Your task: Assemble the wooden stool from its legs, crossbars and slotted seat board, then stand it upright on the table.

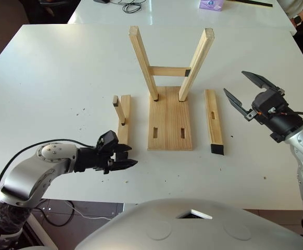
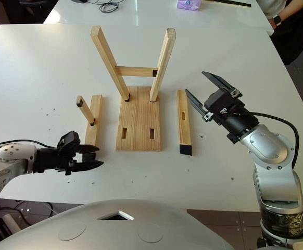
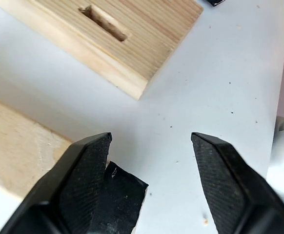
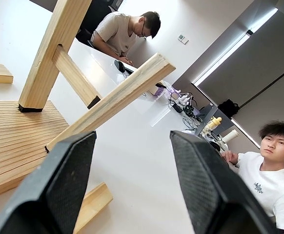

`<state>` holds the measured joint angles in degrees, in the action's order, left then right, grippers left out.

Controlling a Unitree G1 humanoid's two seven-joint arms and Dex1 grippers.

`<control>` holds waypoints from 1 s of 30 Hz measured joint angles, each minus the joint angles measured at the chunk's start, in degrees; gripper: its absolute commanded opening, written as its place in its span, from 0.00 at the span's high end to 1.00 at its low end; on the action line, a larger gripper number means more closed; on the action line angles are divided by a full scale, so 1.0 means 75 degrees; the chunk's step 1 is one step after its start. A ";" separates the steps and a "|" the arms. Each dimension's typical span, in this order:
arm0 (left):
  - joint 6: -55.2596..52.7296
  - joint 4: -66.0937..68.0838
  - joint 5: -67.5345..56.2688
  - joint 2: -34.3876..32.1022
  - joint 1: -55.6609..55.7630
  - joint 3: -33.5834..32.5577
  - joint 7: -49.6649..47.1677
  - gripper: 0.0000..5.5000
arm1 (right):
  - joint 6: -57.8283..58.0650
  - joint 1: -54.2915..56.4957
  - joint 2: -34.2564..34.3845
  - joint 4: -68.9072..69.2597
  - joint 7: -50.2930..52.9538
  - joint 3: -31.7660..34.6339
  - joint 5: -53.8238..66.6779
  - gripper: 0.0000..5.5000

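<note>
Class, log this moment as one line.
state: pale wooden seat board holds upright two-leg frame | loose: bare wooden leg, wooden leg with crossbar | left gripper: open, empty | right gripper: open, empty

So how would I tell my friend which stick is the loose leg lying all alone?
On the white table, find the flat seat board, with two legs standing on its far end. The loose leg lies flat beside it on the robot's right. Unlike the piece on the board's left, nothing sticks up from it, and its near tip is black.
</note>
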<state>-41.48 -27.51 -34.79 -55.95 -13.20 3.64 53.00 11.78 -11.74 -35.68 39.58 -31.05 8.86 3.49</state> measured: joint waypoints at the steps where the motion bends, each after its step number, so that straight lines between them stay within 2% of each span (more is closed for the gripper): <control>1: 0.0012 0.0084 0.0039 -0.0070 0.0088 -0.0017 0.0082 0.45 | 0.0000 -0.0035 0.0008 0.0013 0.0018 -0.0007 -0.0016 0.49; 10: -0.0034 0.0563 0.0486 -0.0432 0.0604 -0.0468 0.0344 0.45 | 0.0000 -0.0204 0.0118 0.0090 0.0064 -0.0032 -0.0165 0.49; 15: -0.0752 0.0207 0.0070 -0.0224 0.1376 -0.1403 -0.0381 0.45 | 0.0001 -0.0308 0.0128 0.0155 0.0064 0.0044 -0.0172 0.49; 17: -0.1305 -0.0068 -0.0153 -0.0084 0.1471 -0.1616 -0.0791 0.39 | 0.0001 -0.0390 0.0151 0.0214 0.0065 0.0054 -0.0181 0.49; 23: -0.3708 -0.0595 -0.0642 0.1153 0.1320 -0.2224 -0.2801 0.23 | 0.0003 -0.0534 0.0174 0.0299 0.0067 0.0092 -0.0214 0.49; 27: -0.5309 -0.0764 -0.0639 0.2443 0.1359 -0.3015 -0.4083 0.23 | 0.0003 -0.0540 0.0173 0.0300 0.0065 0.0098 -0.0223 0.49; 30: -0.5936 -0.0930 -0.0584 0.3271 0.1401 -0.3236 -0.4656 0.23 | 0.0002 -0.0517 0.0168 0.0292 0.0061 0.0099 -0.0222 0.49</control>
<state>-86.00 -34.49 -39.17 -31.42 -2.70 -20.63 18.08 11.79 -15.62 -34.42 41.78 -30.59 9.60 1.83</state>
